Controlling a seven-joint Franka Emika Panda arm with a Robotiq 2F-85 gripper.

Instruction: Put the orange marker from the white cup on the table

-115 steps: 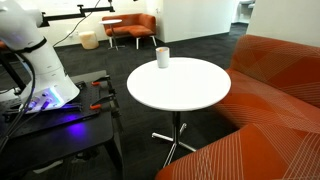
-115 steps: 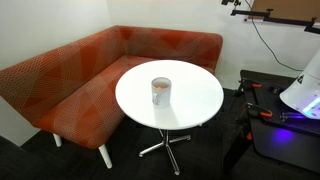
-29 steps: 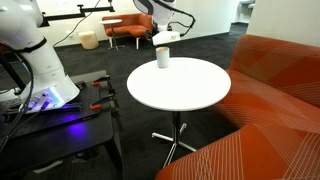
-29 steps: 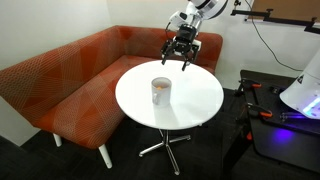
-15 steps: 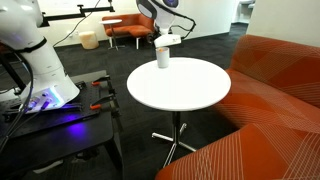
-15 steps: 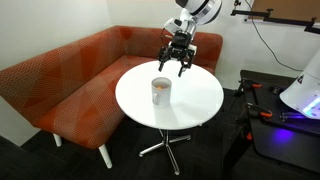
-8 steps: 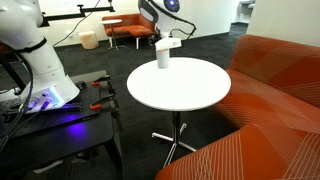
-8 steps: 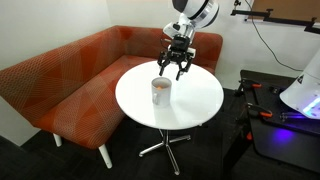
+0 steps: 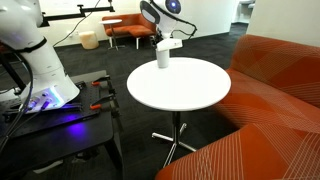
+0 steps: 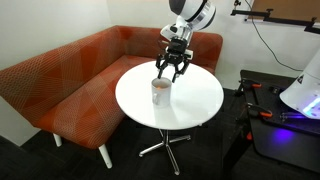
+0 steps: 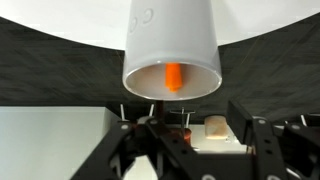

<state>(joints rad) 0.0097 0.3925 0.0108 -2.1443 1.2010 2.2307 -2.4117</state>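
Observation:
The white cup (image 10: 160, 92) stands upright on the round white table (image 10: 197, 104), near its far edge in an exterior view (image 9: 162, 57). In the wrist view the cup (image 11: 172, 40) fills the top centre, and the orange marker (image 11: 173, 76) stands inside it with its tip at the mouth. My gripper (image 10: 168, 68) is open and empty, hovering just above and beside the cup. It also shows in an exterior view (image 9: 170, 42), and its dark fingers (image 11: 252, 130) spread wide across the bottom of the wrist view.
An orange corner sofa (image 10: 60, 80) wraps round the table. A dark bench with purple light (image 9: 50, 105) holds the white robot base (image 9: 53, 90). Orange chairs (image 9: 130, 25) stand far back.
My gripper came in from above the sofa back, moving down and towards the cup, and now hangs right over it. The cup and marker have not moved.

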